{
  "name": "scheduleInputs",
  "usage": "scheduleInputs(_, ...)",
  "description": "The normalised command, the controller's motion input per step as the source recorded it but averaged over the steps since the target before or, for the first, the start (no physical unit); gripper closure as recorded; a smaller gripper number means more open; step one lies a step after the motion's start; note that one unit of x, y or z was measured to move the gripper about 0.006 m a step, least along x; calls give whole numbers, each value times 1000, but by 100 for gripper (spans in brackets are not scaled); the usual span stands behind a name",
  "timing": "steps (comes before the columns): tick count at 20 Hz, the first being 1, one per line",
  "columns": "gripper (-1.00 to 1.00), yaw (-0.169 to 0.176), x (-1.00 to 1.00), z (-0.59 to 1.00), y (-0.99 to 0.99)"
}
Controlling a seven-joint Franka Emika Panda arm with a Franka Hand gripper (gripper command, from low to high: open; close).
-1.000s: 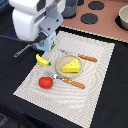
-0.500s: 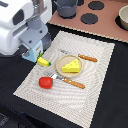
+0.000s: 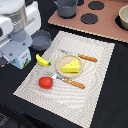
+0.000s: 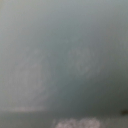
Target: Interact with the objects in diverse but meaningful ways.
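Note:
My gripper [image 3: 22, 53] is at the exterior view's left, off the mat's edge, and appears shut on the small white-blue carton [image 3: 22, 61] well above the dark table. The yellow banana [image 3: 43, 61] lies on the mat right beside it. The yellow cheese wedge [image 3: 71, 65] sits on the round tan plate [image 3: 61, 66]. The red tomato-like ball [image 3: 46, 82] lies nearer the front of the mat. A grey pan [image 3: 41, 39] stands behind the gripper. The wrist view is a grey-green blur and shows nothing clearly.
An orange-handled knife [image 3: 84, 58] lies behind the plate and a fork [image 3: 71, 82] in front of it, all on the striped mat [image 3: 95, 95]. A grey pot [image 3: 66, 7], a stove board with black burners [image 3: 90, 18] and a bowl [image 3: 123, 17] stand at the back.
My gripper has moved toward the exterior view's left and front, away from the banana, and the carton has moved with it. The other objects have not moved.

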Motion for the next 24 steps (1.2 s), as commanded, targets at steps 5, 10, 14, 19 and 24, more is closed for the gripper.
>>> scheduleInputs(5,100,-4,-342,-405,0)
scheduleInputs(10,100,0,-301,-486,2)
scheduleInputs(14,100,0,-488,-460,-8)
scheduleInputs(19,100,0,-586,-308,-30)
scheduleInputs(24,100,0,-469,-286,-9)
